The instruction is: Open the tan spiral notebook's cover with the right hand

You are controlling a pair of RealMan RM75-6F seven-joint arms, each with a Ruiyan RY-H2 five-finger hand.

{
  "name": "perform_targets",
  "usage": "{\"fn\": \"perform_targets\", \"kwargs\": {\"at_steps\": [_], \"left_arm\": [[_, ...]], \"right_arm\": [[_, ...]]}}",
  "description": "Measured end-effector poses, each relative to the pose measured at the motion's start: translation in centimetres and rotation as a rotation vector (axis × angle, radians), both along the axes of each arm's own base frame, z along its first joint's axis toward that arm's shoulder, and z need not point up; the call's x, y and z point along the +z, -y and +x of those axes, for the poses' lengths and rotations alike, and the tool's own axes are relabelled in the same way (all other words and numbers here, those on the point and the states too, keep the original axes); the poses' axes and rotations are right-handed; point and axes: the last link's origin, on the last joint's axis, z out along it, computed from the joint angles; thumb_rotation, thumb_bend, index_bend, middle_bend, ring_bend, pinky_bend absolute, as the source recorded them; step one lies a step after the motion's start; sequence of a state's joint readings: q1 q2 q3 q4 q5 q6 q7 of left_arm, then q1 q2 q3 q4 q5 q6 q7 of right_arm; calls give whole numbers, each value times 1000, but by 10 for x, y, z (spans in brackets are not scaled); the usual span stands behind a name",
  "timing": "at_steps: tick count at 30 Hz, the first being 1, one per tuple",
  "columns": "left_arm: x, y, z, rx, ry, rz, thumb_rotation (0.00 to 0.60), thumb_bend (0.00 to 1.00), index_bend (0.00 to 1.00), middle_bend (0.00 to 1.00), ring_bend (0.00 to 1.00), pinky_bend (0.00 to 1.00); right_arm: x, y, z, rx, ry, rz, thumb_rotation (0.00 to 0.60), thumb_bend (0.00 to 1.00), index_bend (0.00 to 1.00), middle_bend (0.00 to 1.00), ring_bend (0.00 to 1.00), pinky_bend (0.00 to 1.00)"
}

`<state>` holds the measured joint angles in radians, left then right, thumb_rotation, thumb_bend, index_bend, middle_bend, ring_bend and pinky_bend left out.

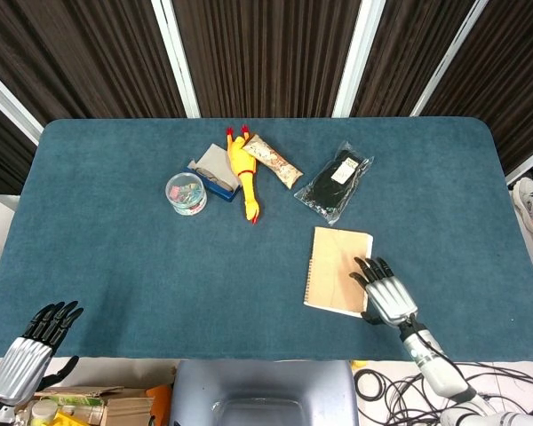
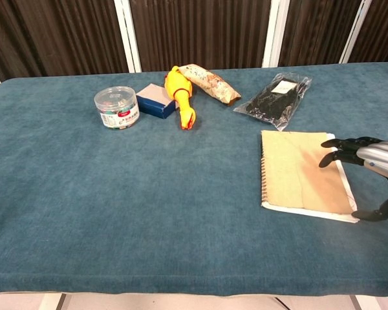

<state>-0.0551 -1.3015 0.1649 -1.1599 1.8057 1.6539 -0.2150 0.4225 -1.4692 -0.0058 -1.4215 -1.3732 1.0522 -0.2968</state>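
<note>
Reaching for the cover: right robot hand lines up on the notebook's free edge

Parked off the near left corner of the desk (image 1: 107, 284), the left robot hand (image 1: 25, 359) holds nothing, its dark fingers straight and apart; the chest view does not show it. At the near right, the right robot hand (image 1: 387, 293) hovers over the right-hand side of the tan spiral notebook (image 1: 334, 271), fingers (image 2: 341, 146) spread above the cover and the thumb hanging lower, just off the book's near right corner. It grips nothing; whether the fingertips touch the cover cannot be told from either view.

The notebook lies flat and shut on the blue cloth, its wire spiral along the left edge, the free edge under the robot hand. A sliver of white page shows beyond the cover along the right and near edges in the chest view. The step in hand appears to be the approach to the cover's free edge. The next move likely calls for catching that edge alone, thumb beneath and fingers above, then swinging it leftward over the spiral without dragging the book or lifting pages with it.

Farther back lie a clear packet of black items (image 1: 334, 185), almost touching the notebook's far edge, a patterned snack packet (image 1: 272, 161), a yellow rubber chicken (image 1: 243, 171), a small blue box (image 1: 213, 180) and a round clear tub (image 1: 186, 193).
</note>
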Motion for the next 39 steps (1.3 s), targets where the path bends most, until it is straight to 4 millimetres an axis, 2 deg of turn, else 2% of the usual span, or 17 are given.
{"fn": "perform_targets", "kwargs": {"at_steps": [10, 17, 25, 35, 39], "left_arm": [[1, 0, -1, 3, 3, 8, 600, 323, 0, 42, 26, 100], [1, 0, -1, 2, -4, 13, 600, 322, 0, 43, 26, 100], [2, 3, -1, 7, -10, 34, 600, 322, 0, 43, 26, 100], [6, 4, -7, 26, -9, 51, 600, 323, 0, 43, 27, 100], [7, 6, -8, 32, -2, 56, 600, 322, 0, 46, 27, 100]], "right_arm": [[-4, 9, -2, 24, 16, -29, 600, 167, 234, 0, 0, 0], [-14, 22, 7, 63, 23, -51, 600, 168, 202, 0, 0, 0], [-29, 51, 37, 139, 40, -104, 600, 168, 168, 0, 0, 0], [-43, 67, 81, 259, 71, -143, 600, 168, 147, 0, 0, 0], [-54, 75, 108, 318, 68, -152, 600, 168, 108, 0, 0, 0]]}}
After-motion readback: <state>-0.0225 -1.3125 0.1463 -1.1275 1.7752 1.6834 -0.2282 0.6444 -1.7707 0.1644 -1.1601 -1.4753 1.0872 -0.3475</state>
